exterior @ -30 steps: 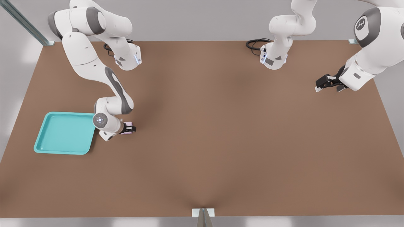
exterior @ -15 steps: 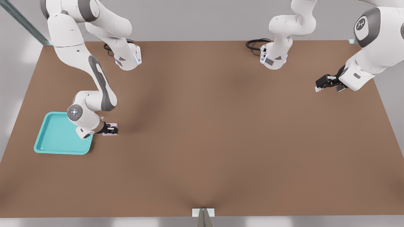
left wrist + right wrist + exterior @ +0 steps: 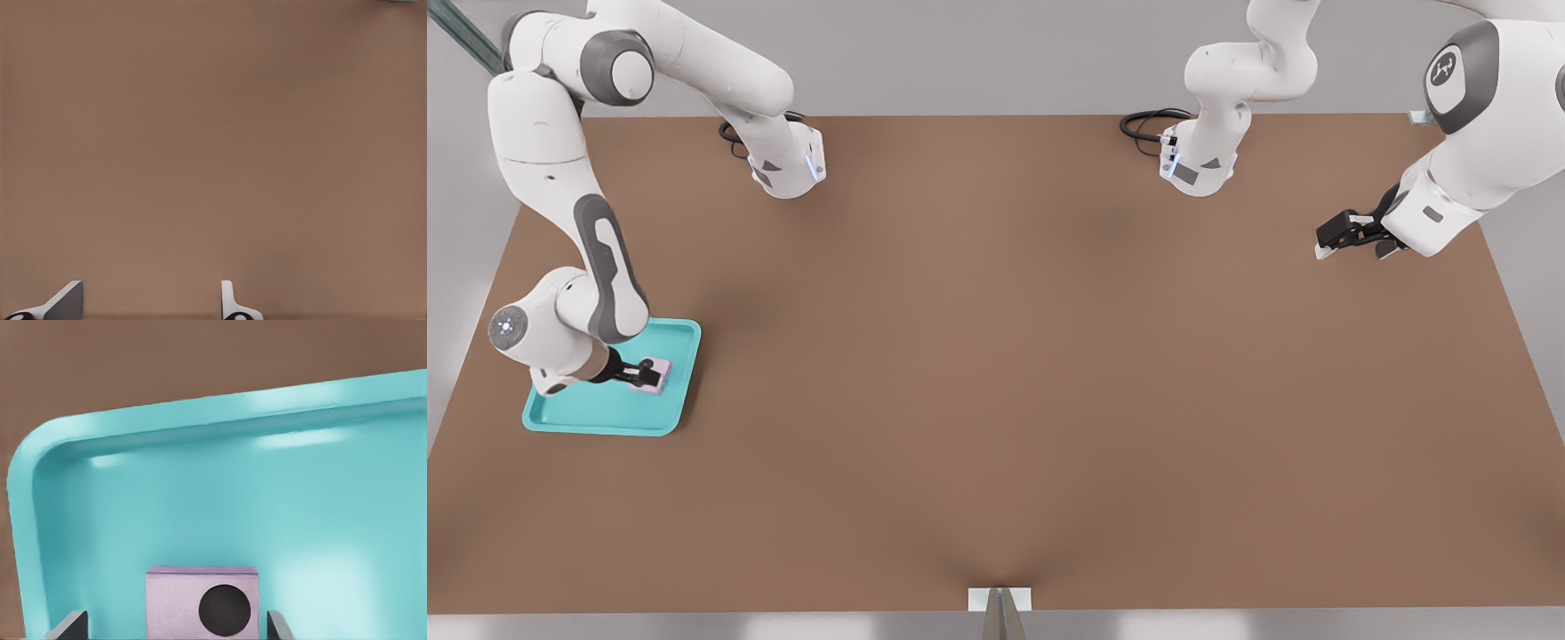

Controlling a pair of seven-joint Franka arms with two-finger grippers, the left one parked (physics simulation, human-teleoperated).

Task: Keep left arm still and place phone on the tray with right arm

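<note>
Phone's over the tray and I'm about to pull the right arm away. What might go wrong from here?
1. The gripper has its jaws standing wider than the phone, with one nearer to it than the other; a slanted retreat may drag it.
2. The phone lies toward the tray rim on the front view's right, so a nudge might push it onto that rim.
</note>
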